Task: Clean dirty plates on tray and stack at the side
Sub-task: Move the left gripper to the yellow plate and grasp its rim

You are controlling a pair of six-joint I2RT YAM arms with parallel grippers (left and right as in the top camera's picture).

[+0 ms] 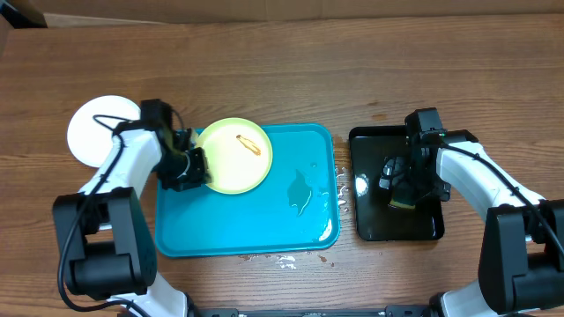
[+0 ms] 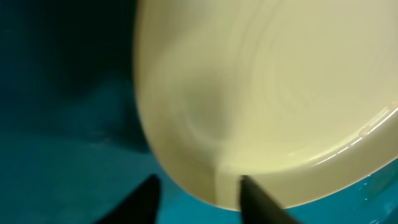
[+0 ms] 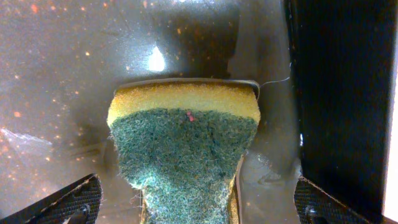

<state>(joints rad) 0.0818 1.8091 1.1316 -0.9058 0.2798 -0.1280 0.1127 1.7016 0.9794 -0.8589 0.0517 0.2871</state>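
Find the pale yellow-green plate at the upper left corner of the turquoise tray, with a brown smear on its face. Expect something stiff and fairly light, with no give under the fingers. Judging by the puddle on the tray floor and the splashes on the table, expect it to be wet and slick too. Take hold at the rim only (nowhere else for a two-finger grasp on a flat disc), one finger above and one below, reaching deep enough to pass the raised lip. Keep any lift low and level to stop a pivot out of the grasp. See the left gripper right at the plate's left edge, fingertips straddling the rim in the wrist view. Not clamped on it, only set around it. See the right gripper over the black tray, jaws spread wide and clear of the yellow-and-green sponge lying between them. Note a white plate on the table left of the tray, partly under the left arm. Scrub with light pressure against a firm hold, given the likely slide on that wet floor.
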